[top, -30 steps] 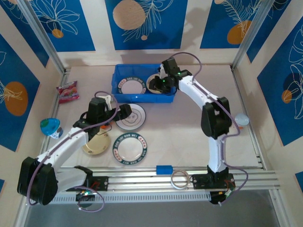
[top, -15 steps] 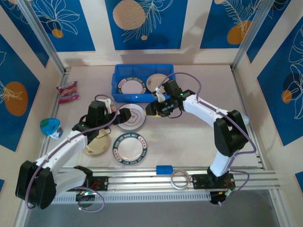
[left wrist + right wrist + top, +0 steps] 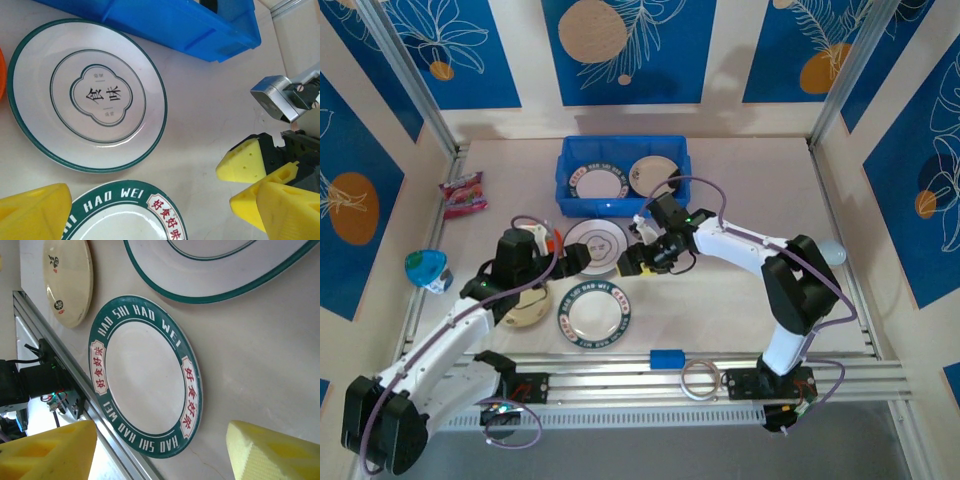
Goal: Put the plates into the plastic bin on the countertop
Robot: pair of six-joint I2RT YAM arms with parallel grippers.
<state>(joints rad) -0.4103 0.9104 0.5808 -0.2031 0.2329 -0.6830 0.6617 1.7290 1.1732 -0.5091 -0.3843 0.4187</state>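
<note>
The blue plastic bin [image 3: 620, 205] stands at the back of the countertop [image 3: 720, 300], holding a green-lettered plate [image 3: 597, 182] and a cream plate [image 3: 650, 172]. In front of it lie a white line-drawing plate [image 3: 590, 240], a green-lettered plate [image 3: 594, 312] and a cream plate [image 3: 525, 310] partly under my left arm. My left gripper [image 3: 575, 258] hovers open at the white plate's near left edge. My right gripper [image 3: 638, 262] hangs open just right of that plate. The left wrist view shows the white plate [image 3: 87, 95], the lettered plate [image 3: 125, 215] and the bin [image 3: 165, 25]. The right wrist view looks down on the lettered plate [image 3: 145, 375].
A pink snack packet [image 3: 463, 193] and a teal object [image 3: 427, 270] lie at the left. A small blue block [image 3: 667, 358] and a tape ring [image 3: 700, 380] sit on the metal rail [image 3: 820, 372] at the front. An orange edge [image 3: 1, 75] peeks in beside the white plate.
My right gripper let go of the cream plate in the bin, left the bin, and swung forward to beside the white plate while opening. My left arm drew back slightly.
</note>
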